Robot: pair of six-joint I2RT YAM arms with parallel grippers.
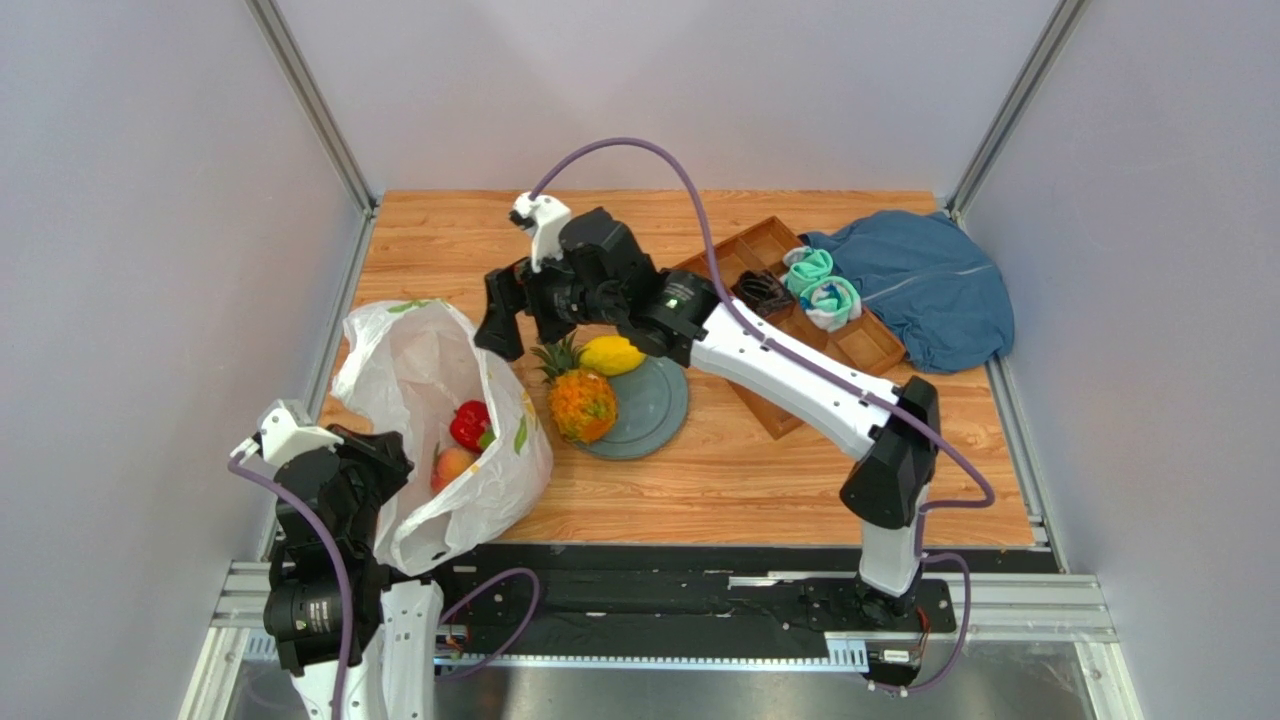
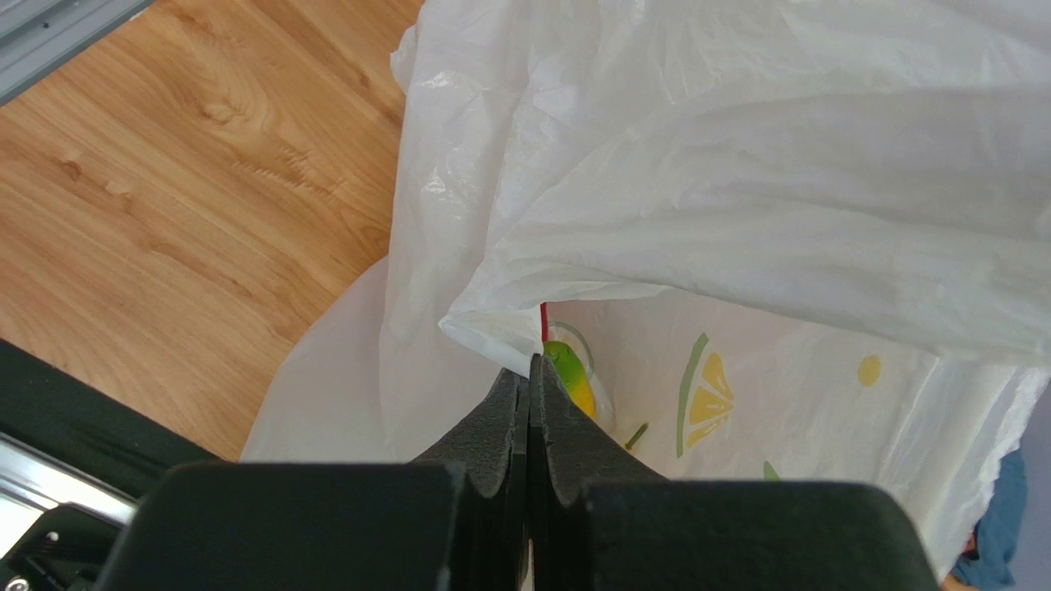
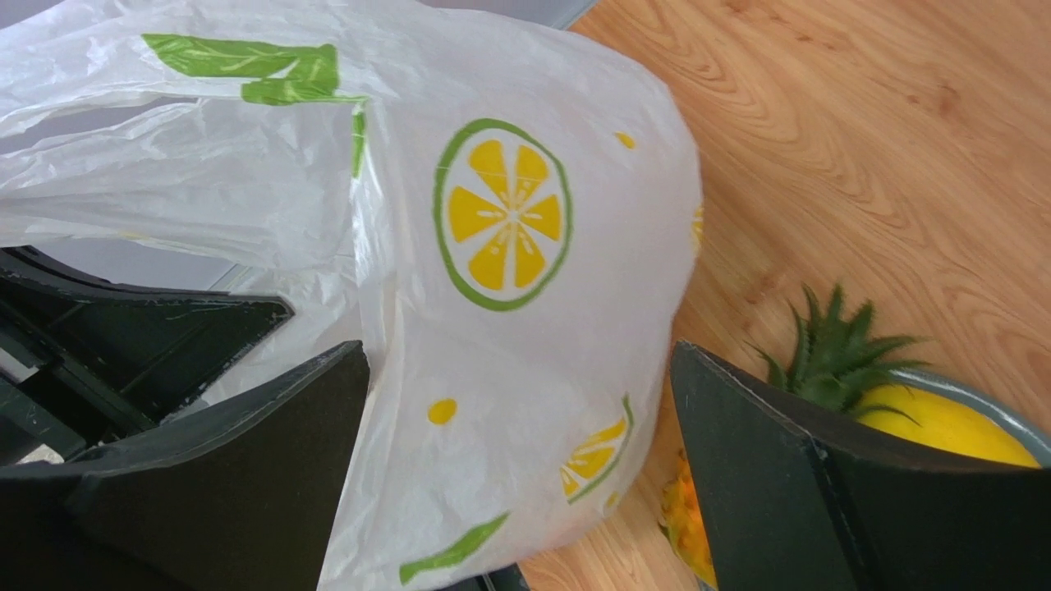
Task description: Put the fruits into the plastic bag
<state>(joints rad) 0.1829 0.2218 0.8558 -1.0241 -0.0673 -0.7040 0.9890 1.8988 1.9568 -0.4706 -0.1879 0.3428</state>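
Bag lies on the worktop, red fruit and peach inside. Left hand pinches its rim; right hand gapes wide above. Pineapple sits on the plate.

The plastic bag at the left of the top view is thin, crinkled, faintly glossy white film, lying on a table of smooth, satin-finished wood grain. The left fingers, at the bottom of their wrist view, are matt black and finely grainy. The cloth at upper right is soft, matt blue fabric.
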